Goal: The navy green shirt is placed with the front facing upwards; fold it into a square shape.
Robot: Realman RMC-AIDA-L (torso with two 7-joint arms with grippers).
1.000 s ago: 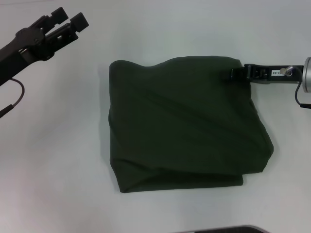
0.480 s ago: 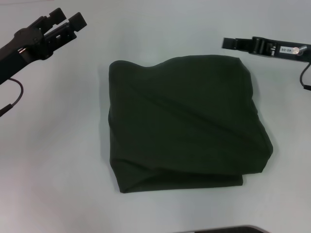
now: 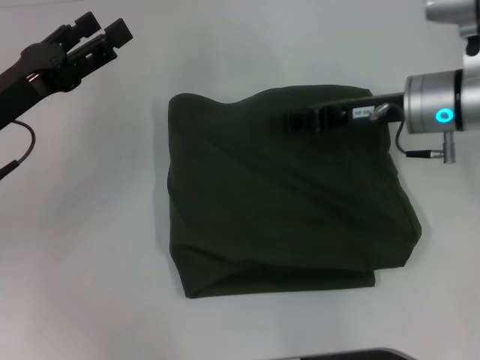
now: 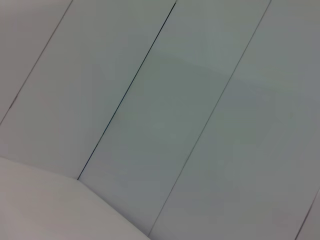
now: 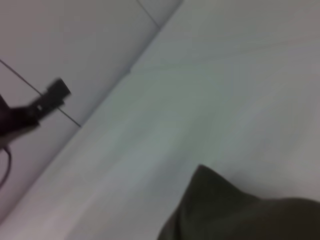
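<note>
The navy green shirt [image 3: 285, 199] lies folded into a rough square in the middle of the white table [image 3: 90, 247], plain olive side up with no lettering showing. A diagonal crease runs across it. My right gripper [image 3: 289, 121] reaches in from the right and hovers over the shirt's far edge, pointing left. My left gripper [image 3: 105, 28] is held off the cloth at the far left, open and empty. The right wrist view shows one corner of the shirt [image 5: 240, 215] and the left gripper [image 5: 52, 97] farther off.
A black cable [image 3: 22, 150] hangs under the left arm. A dark object [image 3: 337, 355] pokes in at the table's near edge. The left wrist view shows only pale wall panels [image 4: 165, 115].
The right gripper left the shirt's far right corner, drew back off the cloth, and now sits farther left over the shirt's far edge. Left arm and shirt have not moved.
</note>
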